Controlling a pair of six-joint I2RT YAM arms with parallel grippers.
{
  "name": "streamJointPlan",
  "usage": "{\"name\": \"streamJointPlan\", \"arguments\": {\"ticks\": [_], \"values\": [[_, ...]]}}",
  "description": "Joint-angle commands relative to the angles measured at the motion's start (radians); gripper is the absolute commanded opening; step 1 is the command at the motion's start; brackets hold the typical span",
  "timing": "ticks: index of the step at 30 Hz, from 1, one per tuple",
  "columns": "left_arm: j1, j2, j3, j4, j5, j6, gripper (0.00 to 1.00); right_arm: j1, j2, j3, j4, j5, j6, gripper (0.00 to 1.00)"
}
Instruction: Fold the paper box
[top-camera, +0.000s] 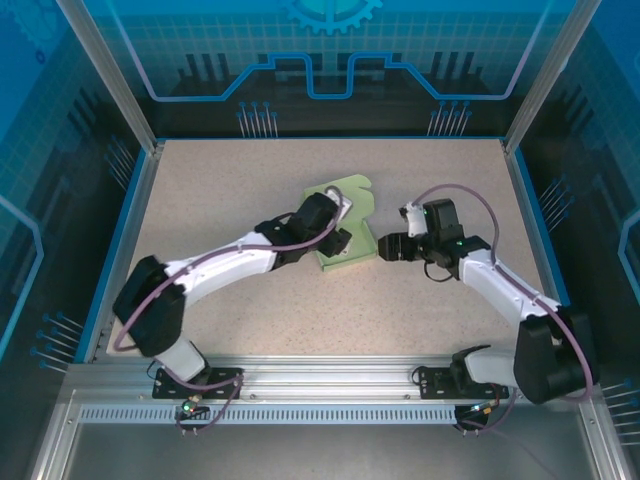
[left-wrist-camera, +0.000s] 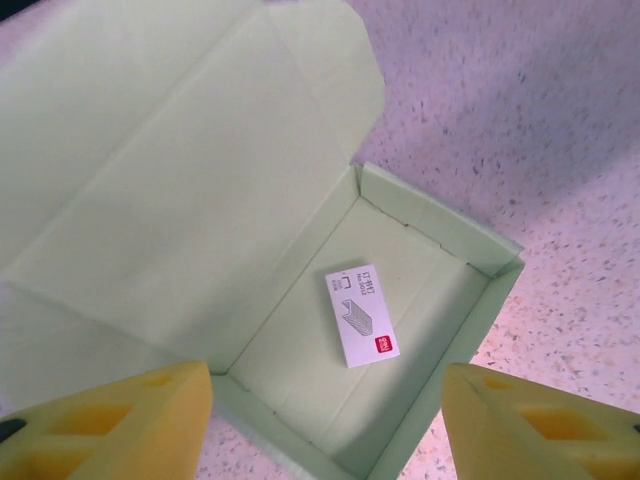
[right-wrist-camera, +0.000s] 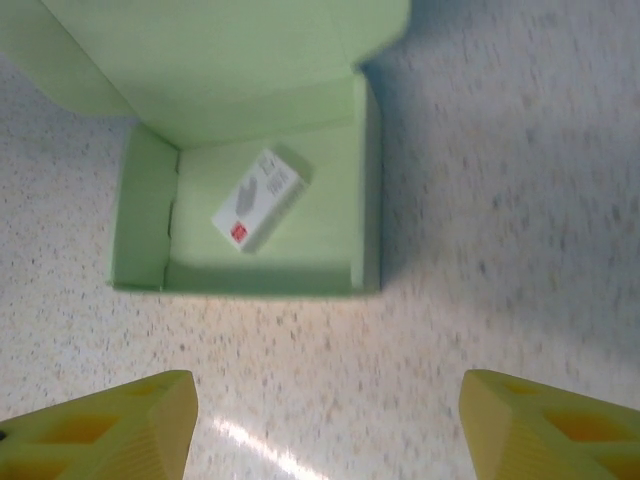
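Both jaws wide and empty near open paper box (left-wrist-camera: 430, 224), white packet (left-wrist-camera: 361, 316) inside.

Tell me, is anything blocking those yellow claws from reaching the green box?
Nothing visible does. Only bare table lies between the right gripper and the paper box. The left gripper hangs open over the box's near corner. The small white packet lies inside it, not in the way.

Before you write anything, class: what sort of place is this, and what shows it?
Probably a robot lab work cell: two robot arms bolted to a metal rail, a speckled table fenced by blue see-through panels, a paper box lying open.
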Motion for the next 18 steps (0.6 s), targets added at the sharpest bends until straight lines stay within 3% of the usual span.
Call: {"name": "streamJointPlan", "arguments": {"ticks": [1, 5, 9, 18], "values": [[0.052, -0.116, -0.095, 0.056, 0.017, -0.075, 0.67, 0.012, 0.066, 0.094, 0.101, 0.038, -0.113, 0.7], [0.183, -0.207, -0.164, 0.038, 0.133, -0.149, 0.74, -0.015, 0.168, 0.209, 0.122, -0.06, -0.261, 0.7], [0.305, -0.203, -0.17, 0.017, 0.268, -0.207, 0.76, -0.067, 0.283, 0.342, 0.07, -0.161, -0.33, 0.7], [0.365, -0.062, -0.094, 0.029, 0.349, -0.203, 0.78, -0.07, 0.525, 0.598, -0.096, -0.228, -0.484, 0.67]]}}
